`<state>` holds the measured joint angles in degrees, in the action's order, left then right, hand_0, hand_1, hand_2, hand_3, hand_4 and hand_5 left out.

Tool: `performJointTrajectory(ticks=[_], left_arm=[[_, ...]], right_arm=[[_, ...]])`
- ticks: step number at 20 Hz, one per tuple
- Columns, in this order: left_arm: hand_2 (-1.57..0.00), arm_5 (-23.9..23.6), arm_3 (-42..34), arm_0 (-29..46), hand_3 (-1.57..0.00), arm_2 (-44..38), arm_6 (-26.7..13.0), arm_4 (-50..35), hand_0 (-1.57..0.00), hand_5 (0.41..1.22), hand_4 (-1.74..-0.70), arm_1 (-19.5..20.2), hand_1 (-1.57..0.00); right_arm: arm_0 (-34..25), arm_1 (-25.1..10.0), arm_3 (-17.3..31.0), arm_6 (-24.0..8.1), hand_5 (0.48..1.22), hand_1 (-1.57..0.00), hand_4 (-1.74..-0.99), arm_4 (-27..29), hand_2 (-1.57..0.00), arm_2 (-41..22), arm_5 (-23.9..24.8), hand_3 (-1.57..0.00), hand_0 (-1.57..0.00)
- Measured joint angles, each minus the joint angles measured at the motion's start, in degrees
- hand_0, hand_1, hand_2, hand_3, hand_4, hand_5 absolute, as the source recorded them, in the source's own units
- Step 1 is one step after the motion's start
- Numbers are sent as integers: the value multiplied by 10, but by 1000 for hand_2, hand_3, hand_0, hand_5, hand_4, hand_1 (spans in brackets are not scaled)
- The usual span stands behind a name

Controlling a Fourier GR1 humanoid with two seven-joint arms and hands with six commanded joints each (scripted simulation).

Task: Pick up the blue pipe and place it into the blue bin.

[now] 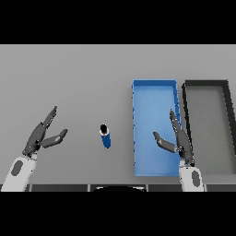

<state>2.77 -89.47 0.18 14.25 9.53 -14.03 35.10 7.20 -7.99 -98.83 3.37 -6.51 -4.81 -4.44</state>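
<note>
Blue pipe (pixel 105 135) upright, untouched between hands; blue bin (pixel 154 129) just beside. Left hand (pixel 42 135), right hand (pixel 177 138): fingers spread, empty, seemingly readied for grasping.

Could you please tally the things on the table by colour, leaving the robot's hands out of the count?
Blue: 2, the blue pipe and the blue bin
Dark grey: 1, the grey bin
Total: 3
</note>
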Motion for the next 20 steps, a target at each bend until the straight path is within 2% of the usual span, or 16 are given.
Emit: performJointTrajectory(ticks=[2, 4, 7, 11, 14, 17, 20], left_arm=[[1, 26, -16, 8, 1, 17, 1, 5, 1, 573, -1024, 12, 1], [1, 49, -36, 10, 1, 38, -7, 10, 1, 548, -1037, 21, 1], [1, 70, -67, 3, 1, 69, -57, 9, 1, 498, -1063, 20, 1], [1, 82, -75, -7, 1, 113, -83, 32, 1, 463, -1094, -6, 1], [1, 87, -69, -16, 1, 142, -77, 57, 1, 447, -1109, -29, 1], [1, 91, -46, -25, 1, 160, -78, 66, 1, 446, -1117, -60, 1], [1, 84, -22, -47, 1, 172, -90, 81, 1, 447, -1113, -91, 1]], right_arm=[[-1, -1, 0, 1, 589, 1, -1220, -2, 1, -3, -2, 1, 1], [-1, 0, 1, 16, 601, 1, -1223, -3, 1, -4, -3, 1, 1], [-12, -10, 8, 12, 604, 1, -1233, 4, 1, 6, -8, 1, 1], [4, -1, 1, 36, 616, 1, -1256, -5, 1, -6, -8, 1, 1], [-4, -1, 5, 24, 617, 1, -1263, 0, 1, -1, -6, 1, 1], [3, -6, -1, 27, 617, 1, -1272, 10, 1, 6, -10, 1, 1], [11, 3, -3, 21, 613, 1, -1276, 3, 1, -2, -8, 1, 1]])
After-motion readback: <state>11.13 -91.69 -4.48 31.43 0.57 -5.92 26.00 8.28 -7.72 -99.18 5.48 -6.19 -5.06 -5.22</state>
